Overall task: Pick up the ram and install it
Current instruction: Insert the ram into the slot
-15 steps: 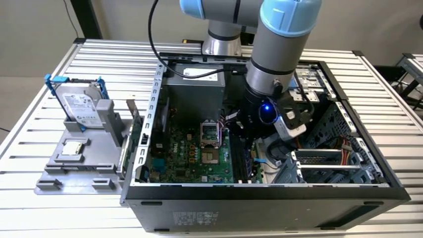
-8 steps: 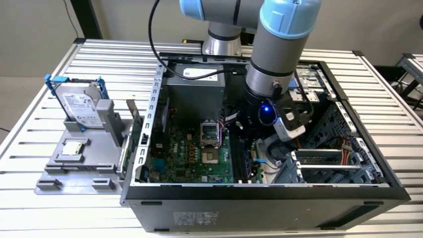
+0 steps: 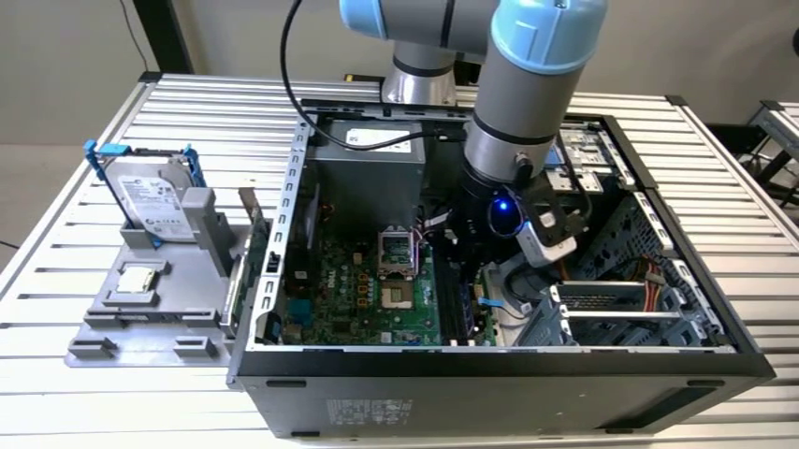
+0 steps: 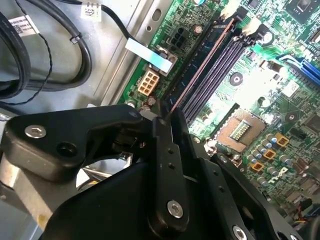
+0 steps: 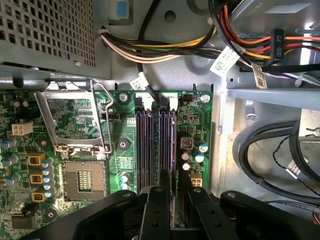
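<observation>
1. Reaching down into the open computer case (image 3: 500,360), the arm (image 3: 518,103) is putting its claw (image 4: 162,114) right over the motherboard (image 3: 362,290) in the case's floor.
2. You are seeing the claw open around the ram (image 4: 200,67). The fingers (image 4: 165,150) are standing apart on either side of one end of the stick.
3. In the second wrist view the ram is showing edge-on as a thin brownish line. It is running from the fingertips along the black memory slots (image 4: 220,60) inside the case, on the row farthest from the processor socket (image 4: 240,131).
4. I am judging the pick-up as done, since the stick is sitting between the open fingers and not outside the case.
5. I am judging the installing as under way. The stick is lining up with a slot, but you cannot tell whether it is touching it, partly in, or fully seated.
6. In the first wrist view the claw (image 5: 172,192) is hanging over the end of those slots (image 5: 145,150), and the white end clips are giving no clear sign of being latched.
7. Outside the case, on the exterior view's left, the hard drive (image 3: 156,196) is standing in its grey holder (image 3: 138,318), untouched.
8. White printed tags are hanging on the cables (image 5: 222,60) inside the case, and a sticker is covering the hard drive. I am leaving their print unread.
</observation>
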Controlling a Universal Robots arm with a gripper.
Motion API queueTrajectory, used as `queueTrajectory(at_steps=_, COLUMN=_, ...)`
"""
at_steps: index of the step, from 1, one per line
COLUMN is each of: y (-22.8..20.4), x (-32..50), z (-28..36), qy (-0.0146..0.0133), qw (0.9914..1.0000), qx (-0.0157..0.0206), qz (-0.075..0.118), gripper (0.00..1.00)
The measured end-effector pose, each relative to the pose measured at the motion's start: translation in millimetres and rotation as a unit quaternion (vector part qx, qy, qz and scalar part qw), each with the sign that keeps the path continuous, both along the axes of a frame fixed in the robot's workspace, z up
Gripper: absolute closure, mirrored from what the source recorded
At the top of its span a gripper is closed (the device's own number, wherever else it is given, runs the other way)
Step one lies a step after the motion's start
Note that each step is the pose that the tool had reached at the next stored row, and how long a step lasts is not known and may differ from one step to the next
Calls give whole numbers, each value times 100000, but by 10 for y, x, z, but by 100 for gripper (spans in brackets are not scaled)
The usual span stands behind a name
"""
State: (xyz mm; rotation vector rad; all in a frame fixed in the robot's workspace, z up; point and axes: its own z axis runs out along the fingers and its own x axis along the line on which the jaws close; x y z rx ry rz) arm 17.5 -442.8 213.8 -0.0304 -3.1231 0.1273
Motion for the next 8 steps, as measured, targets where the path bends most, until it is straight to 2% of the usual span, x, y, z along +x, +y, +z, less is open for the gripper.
queueTrajectory(at_steps=1, y=0, x=0, z=18, qy=3, qw=100000, qx=3, qz=0, gripper=0)
queueTrajectory(at_steps=6, y=0, x=0, z=244, qy=40, qw=100000, qx=-1, qz=-29, gripper=0)
queueTrajectory(at_steps=8, y=0, x=0, z=292, qy=37, qw=100000, qx=174, qz=-54, gripper=0)
